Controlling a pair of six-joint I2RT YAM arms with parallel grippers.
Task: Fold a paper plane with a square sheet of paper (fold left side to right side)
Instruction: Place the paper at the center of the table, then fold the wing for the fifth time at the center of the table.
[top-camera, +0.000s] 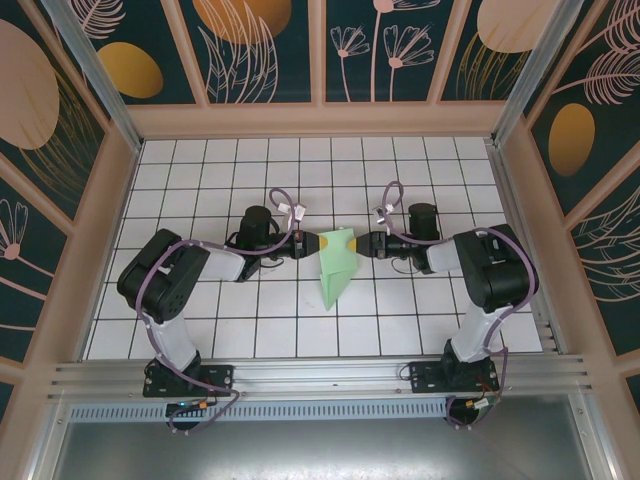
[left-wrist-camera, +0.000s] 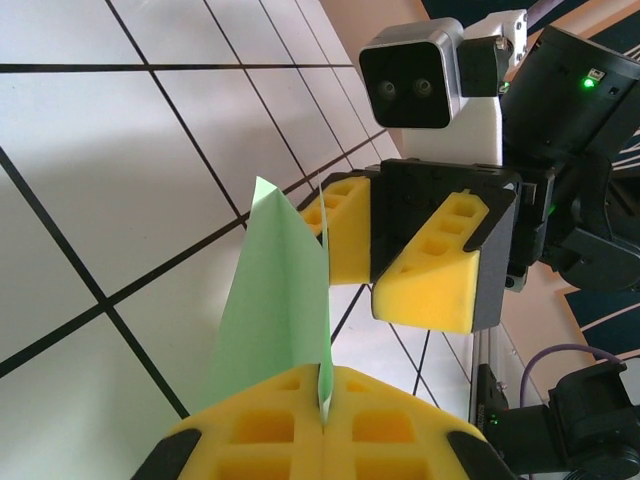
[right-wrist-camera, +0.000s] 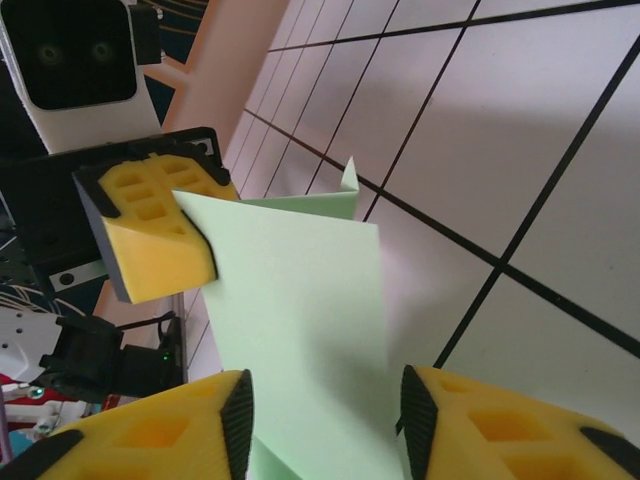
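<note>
The pale-green paper (top-camera: 336, 266) is folded into a pointed dart shape at the table's middle, its tip toward the near edge. Its upper part is raised between both grippers. My left gripper (top-camera: 311, 243) is at the paper's left edge. In the left wrist view the left gripper (left-wrist-camera: 325, 415) is shut on a thin upright edge of the paper (left-wrist-camera: 270, 300). My right gripper (top-camera: 363, 243) faces it from the right. In the right wrist view the right gripper (right-wrist-camera: 325, 410) is open, a flap of the paper (right-wrist-camera: 300, 290) lying between its spread fingers (right-wrist-camera: 480, 420) without being pinched.
The white grid-tiled table (top-camera: 200, 200) is boxed in by a beige frame and patterned walls (top-camera: 320, 115). An aluminium rail (top-camera: 320, 375) runs along the near edge by the arm bases. The two grippers face each other closely, only the paper's width apart.
</note>
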